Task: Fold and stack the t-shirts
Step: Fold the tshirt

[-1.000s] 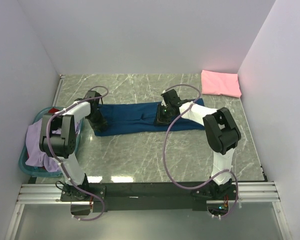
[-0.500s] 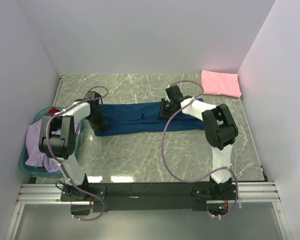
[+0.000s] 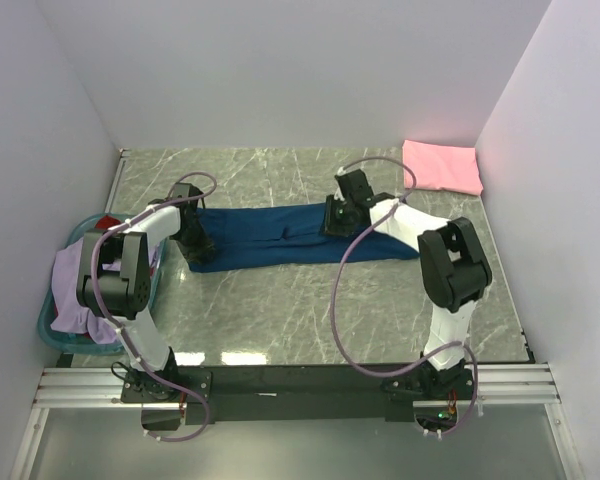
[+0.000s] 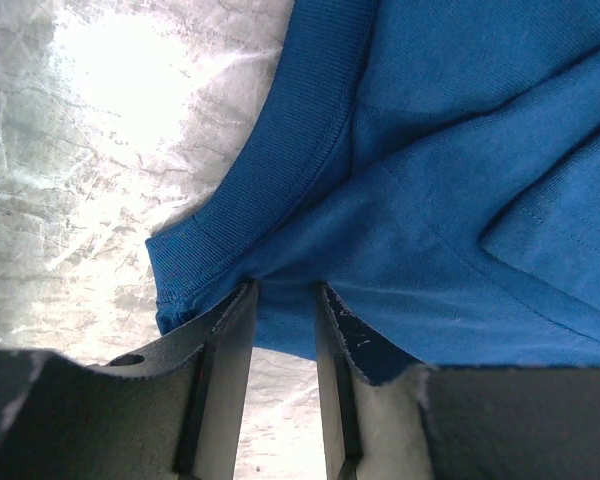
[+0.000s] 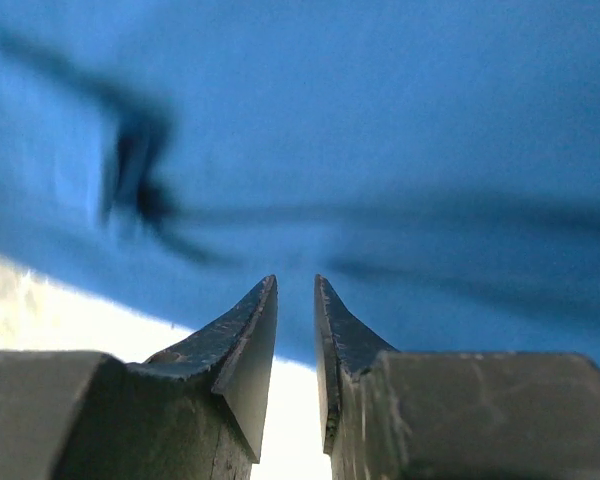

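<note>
The navy blue t-shirt [image 3: 280,236] lies on the table folded into a long strip. My left gripper [image 3: 194,246] is at its left end, part open around the ribbed edge of the shirt [image 4: 280,200], with cloth running between the fingertips [image 4: 242,300]. My right gripper [image 3: 337,217] hovers low over the strip right of its middle, jaws nearly shut with only a narrow slit and nothing between them; the cloth [image 5: 360,150] shows blurred beyond them. A folded pink t-shirt [image 3: 441,167] lies at the back right. A lavender t-shirt [image 3: 76,290] and a bit of a red one [image 3: 106,222] are in the basket.
The teal plastic basket [image 3: 50,333] stands at the left table edge beside the left arm. White walls close in the table on the left, back and right. Bare marble table [image 3: 280,310] lies in front of the navy shirt.
My right gripper has moved back and to the right along the navy strip. The left gripper has stayed at the left end.
</note>
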